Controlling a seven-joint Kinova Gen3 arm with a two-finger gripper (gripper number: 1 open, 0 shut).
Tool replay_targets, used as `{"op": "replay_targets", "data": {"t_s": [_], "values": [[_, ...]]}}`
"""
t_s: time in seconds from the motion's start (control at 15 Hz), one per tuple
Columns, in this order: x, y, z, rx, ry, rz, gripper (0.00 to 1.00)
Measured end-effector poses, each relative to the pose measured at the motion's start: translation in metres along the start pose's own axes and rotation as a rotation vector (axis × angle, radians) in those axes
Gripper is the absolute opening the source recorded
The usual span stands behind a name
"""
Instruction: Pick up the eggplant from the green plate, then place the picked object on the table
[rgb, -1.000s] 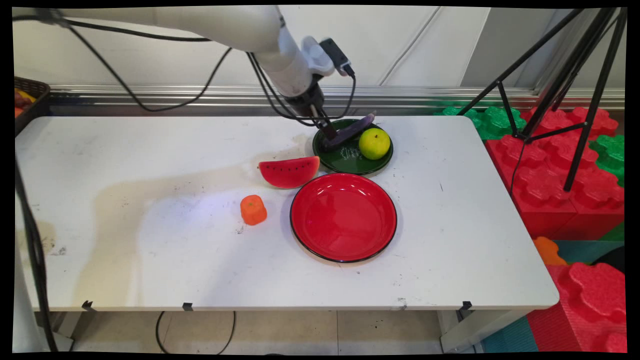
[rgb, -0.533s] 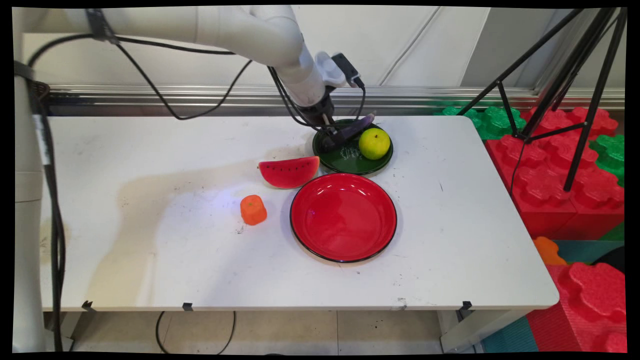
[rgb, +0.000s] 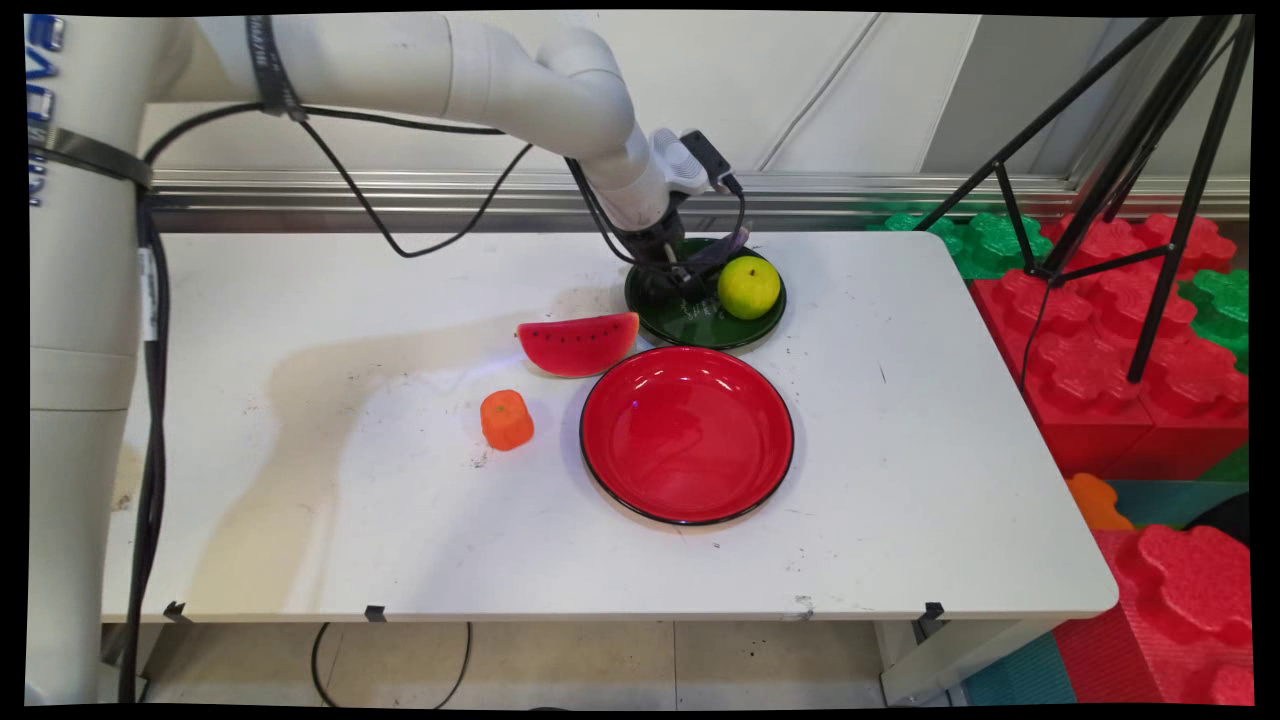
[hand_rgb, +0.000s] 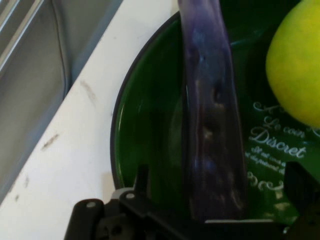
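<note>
Black gripper (hand_rgb: 215, 212) fingers stand wide apart on either side of a long, glossy purple eggplant (hand_rgb: 210, 110) lying in the green plate (rgb: 745, 325) beside a round yellow-green apple (rgb: 748, 287). Farther off lie a red plate (rgb: 687, 434), watermelon slice (rgb: 578, 343) and orange chunk (rgb: 507, 420) on the scuffed white table (rgb: 300, 500).

- Purple eggplant (hand_rgb: 212, 130), glossy and mottled
- Dark green plate (rgb: 700, 322) with white lettering
- Yellow-green apple (rgb: 748, 287)
- Red plate (rgb: 687, 436), black rim
- Red watermelon slice (rgb: 578, 343), black seeds
- Orange carrot piece (rgb: 506, 420)
- White table (rgb: 330, 480)
</note>
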Motion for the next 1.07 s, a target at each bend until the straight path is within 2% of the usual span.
{"op": "replay_targets", "data": {"t_s": [0.2,0.27,0.67,1.07], "values": [[0.004,0.000,0.014,-0.002,0.007,-0.011,1.00],[0.005,0.000,0.017,-0.002,0.010,-0.014,0.00],[0.007,0.000,0.020,0.003,0.028,-0.024,0.00],[0.007,-0.001,-0.010,0.037,0.055,-0.034,0.00]]}}
